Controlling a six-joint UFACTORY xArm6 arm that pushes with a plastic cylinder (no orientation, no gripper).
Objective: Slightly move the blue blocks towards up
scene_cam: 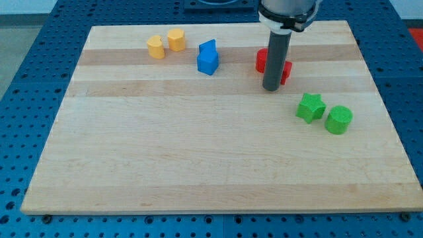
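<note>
A: In the camera view, where do the blue blocks (pixel 207 58) sit?

B: Near the top of the bench (pixel 198 158), left of centre: two angular pieces touching, one behind the other.

A: And the tool?

B: A plain rod, nothing to clench. Its tip (pixel 271 88) stands well to their right, just before the red block (pixel 262 60).

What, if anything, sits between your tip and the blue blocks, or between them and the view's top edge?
Nothing visible does. My tip sits at the view's right of the blue blocks, in front of the red block, with bare wooden board between. Above the blue blocks the board is bare to its edge; the two yellow blocks lie up-left, off that line.
</note>
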